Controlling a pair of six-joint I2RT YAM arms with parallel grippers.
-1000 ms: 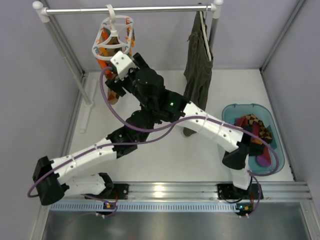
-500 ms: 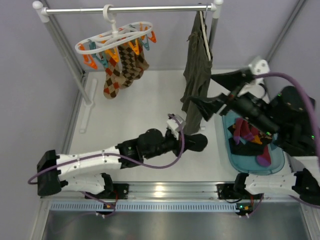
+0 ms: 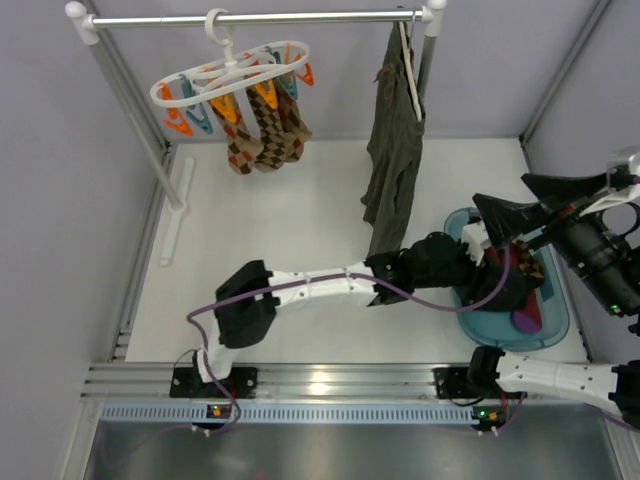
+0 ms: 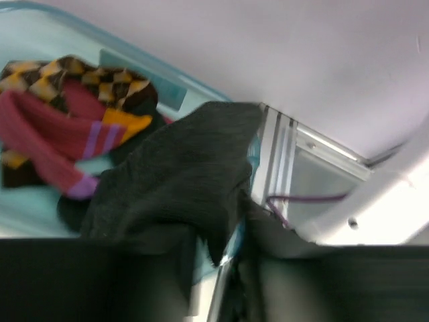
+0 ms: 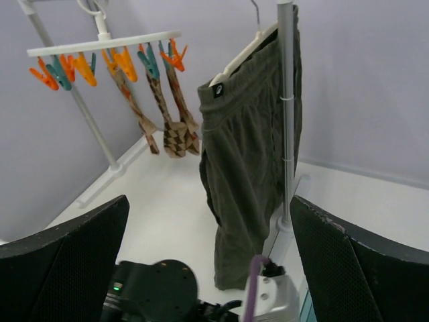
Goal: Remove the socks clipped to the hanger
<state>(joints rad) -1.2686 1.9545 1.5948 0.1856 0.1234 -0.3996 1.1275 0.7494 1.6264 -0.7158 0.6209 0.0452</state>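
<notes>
Now over the basin. Half a second back the left gripper [image 3: 482, 268] was at mid-table with the black sock [image 4: 181, 174]. It has since swung right, and the sock hangs above the blue basin [image 3: 556, 330], where a striped sock [image 4: 47, 134] and a checked sock [image 4: 80, 74] already lie. A second back only the right arm was up at the hanger [image 3: 230, 75]; neither is near it now.

Meaning for the task — one more sock is off the clips [image 5: 84, 67] and about to go in with the others; dropping it looks like the step in hand. Left on the hanger are brown checked socks [image 3: 265, 125], three as far as I can tell. They dangle from their clips under the rail [image 3: 260, 18], well apart from both grippers. The green garment [image 3: 395, 160] hangs on the same rail, to their right.

Pose: left arm [image 3: 320, 285] stretched low and nearly flat across the table [image 3: 300, 220] to the right, wrist at the basin's left rim. Its jaws are hidden behind the sock in the wrist view — cannot tell whether they pinch it or have let go. Right arm [image 3: 600, 265] has pulled back to the far right and is raised. The right gripper [image 3: 502, 192] is spread wide, holds nothing and points back toward the hanger.
</notes>
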